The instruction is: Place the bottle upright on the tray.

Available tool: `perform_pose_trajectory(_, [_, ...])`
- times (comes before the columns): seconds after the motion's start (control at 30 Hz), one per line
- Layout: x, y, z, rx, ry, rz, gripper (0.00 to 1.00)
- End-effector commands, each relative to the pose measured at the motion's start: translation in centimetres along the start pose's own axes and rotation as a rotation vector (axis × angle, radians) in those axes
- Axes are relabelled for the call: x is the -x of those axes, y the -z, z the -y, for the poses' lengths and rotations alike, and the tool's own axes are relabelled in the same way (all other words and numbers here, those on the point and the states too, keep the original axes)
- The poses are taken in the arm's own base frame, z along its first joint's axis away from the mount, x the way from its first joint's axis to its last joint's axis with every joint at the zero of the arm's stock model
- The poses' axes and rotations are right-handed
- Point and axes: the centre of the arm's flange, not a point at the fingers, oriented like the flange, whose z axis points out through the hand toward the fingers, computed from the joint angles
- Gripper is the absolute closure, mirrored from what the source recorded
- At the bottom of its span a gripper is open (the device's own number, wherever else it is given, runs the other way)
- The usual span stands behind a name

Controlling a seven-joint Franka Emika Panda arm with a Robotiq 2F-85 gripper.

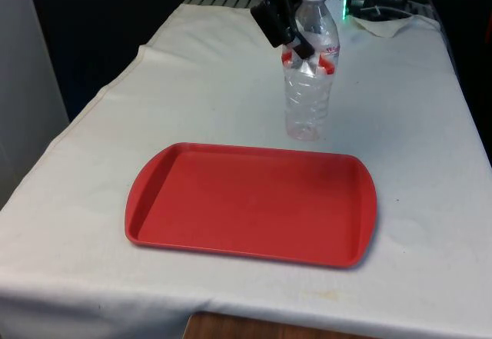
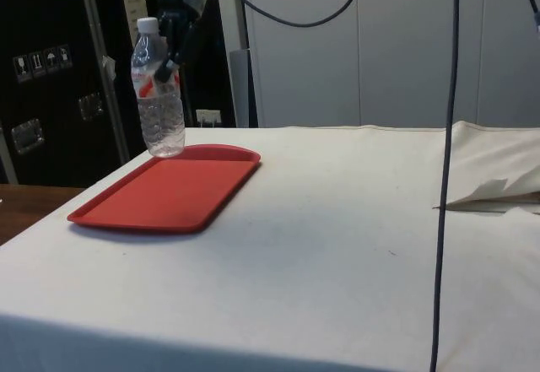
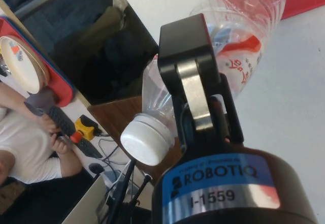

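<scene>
The black two-finger gripper (image 1: 301,45) is clamping its fingers on the clear, empty-looking plastic bottle (image 1: 310,85), upright just behind the red plastic tray (image 1: 254,201), seemingly above the worktop. Light, thin-walled, likely crushable; gripping near the stiffer shoulder suits.

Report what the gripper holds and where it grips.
The gripper holds the clear plastic bottle upright, fingers clamped across its upper body at the red label.

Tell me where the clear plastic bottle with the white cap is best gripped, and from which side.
Grip the clear plastic bottle at its upper body under the shoulder, from the side, as the black gripper does. It stands upright and narrow there.
</scene>
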Motion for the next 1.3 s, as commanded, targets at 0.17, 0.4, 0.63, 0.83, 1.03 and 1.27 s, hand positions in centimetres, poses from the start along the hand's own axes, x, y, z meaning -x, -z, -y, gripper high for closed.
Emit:
perform_pose_trajectory(0.17, [0.0, 0.1, 0.0, 0.0, 0.001, 0.0, 1.0])
perform_pose_trajectory(0.4, [0.3, -0.1, 0.0, -0.005, -0.004, 0.001, 1.0])
perform_pose_trajectory(0.63, [1.2, -0.3, -0.6, 0.001, -0.012, 0.003, 1.0])
perform_pose_trajectory(0.83, [2.3, -0.3, -1.6, 0.004, -0.021, 0.001, 1.0])
perform_pose_trajectory(1.03, [3.2, -0.5, -2.1, 0.009, -0.029, 0.001, 1.0])
perform_pose_trajectory(1.27, [4.1, -0.7, -2.9, 0.016, -0.037, 0.004, 1.0])
